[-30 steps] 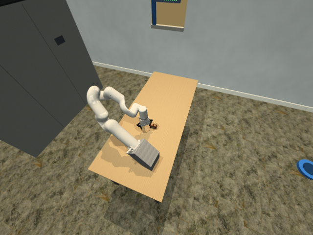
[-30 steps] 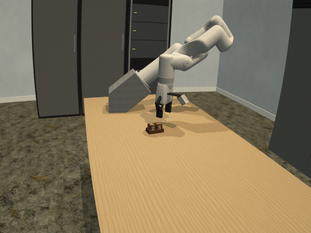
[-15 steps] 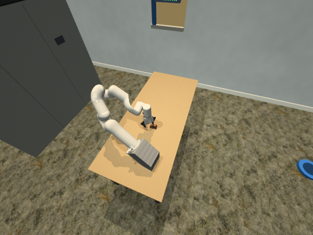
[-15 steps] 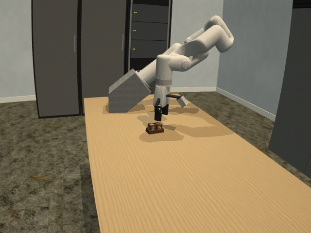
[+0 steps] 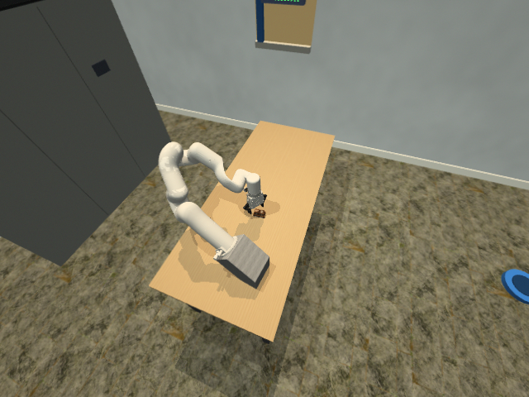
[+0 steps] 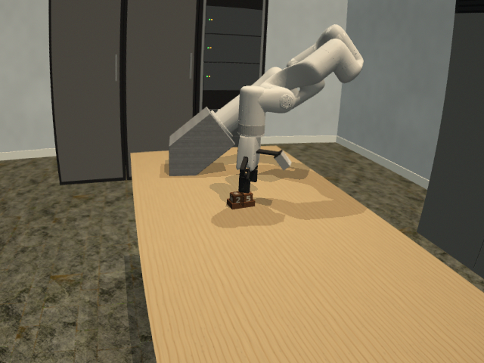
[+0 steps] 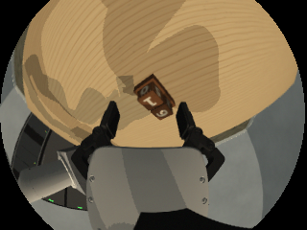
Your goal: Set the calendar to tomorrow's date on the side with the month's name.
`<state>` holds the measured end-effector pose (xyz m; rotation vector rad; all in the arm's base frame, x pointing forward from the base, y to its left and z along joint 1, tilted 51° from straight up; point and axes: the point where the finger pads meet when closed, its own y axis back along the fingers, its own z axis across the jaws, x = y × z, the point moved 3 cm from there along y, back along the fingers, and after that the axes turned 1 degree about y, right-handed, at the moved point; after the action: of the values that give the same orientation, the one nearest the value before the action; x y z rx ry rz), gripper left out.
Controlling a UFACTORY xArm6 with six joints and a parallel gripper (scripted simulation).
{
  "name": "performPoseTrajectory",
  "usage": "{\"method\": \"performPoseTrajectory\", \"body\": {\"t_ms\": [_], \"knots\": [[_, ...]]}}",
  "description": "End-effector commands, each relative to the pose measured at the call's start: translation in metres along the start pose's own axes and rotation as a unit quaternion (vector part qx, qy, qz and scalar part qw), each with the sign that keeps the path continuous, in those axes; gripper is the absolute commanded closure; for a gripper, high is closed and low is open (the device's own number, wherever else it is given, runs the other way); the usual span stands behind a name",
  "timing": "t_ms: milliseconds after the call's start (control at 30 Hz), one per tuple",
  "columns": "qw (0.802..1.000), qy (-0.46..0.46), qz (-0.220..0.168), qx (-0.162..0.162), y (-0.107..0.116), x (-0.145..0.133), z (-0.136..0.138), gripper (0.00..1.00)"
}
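Observation:
A small brown calendar tray (image 6: 240,205) (image 5: 259,215) stands on the wooden table (image 6: 273,273) with two brown cubes side by side in it. In the exterior view the left cube (image 6: 235,198) shows a 2 and the right cube (image 6: 247,197) shows a 5. The wrist view shows the calendar (image 7: 153,96) from above, with a white digit on each cube's top. My gripper (image 6: 246,187) (image 7: 148,108) (image 5: 253,208) is open and empty. It points down and hangs just above the cubes, a little behind them.
The arm's grey base block (image 6: 195,146) (image 5: 247,258) stands on the table behind the calendar. Dark cabinets (image 6: 117,78) and a server rack (image 6: 232,47) stand beyond the table's far end. A blue disc (image 5: 517,285) lies on the floor.

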<state>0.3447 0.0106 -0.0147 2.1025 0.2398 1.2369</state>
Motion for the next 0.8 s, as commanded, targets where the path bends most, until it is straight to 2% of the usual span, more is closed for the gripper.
{"method": "performPoseTrajectory", "body": {"t_ms": [0,100,200,500,633,767], "knots": [[1.000,0.013,0.000,-0.001,0.000,0.000,0.002,0.00],[0.998,0.058,0.000,-0.001,0.001,0.000,0.006,0.00],[0.998,0.058,0.000,-0.001,0.001,-0.001,0.027,0.00],[0.995,0.100,0.000,-0.001,0.001,-0.002,0.033,0.00],[0.993,0.116,0.000,-0.001,0.001,-0.003,0.055,0.00],[0.993,0.121,0.000,-0.001,0.001,-0.003,0.057,0.00]]}}
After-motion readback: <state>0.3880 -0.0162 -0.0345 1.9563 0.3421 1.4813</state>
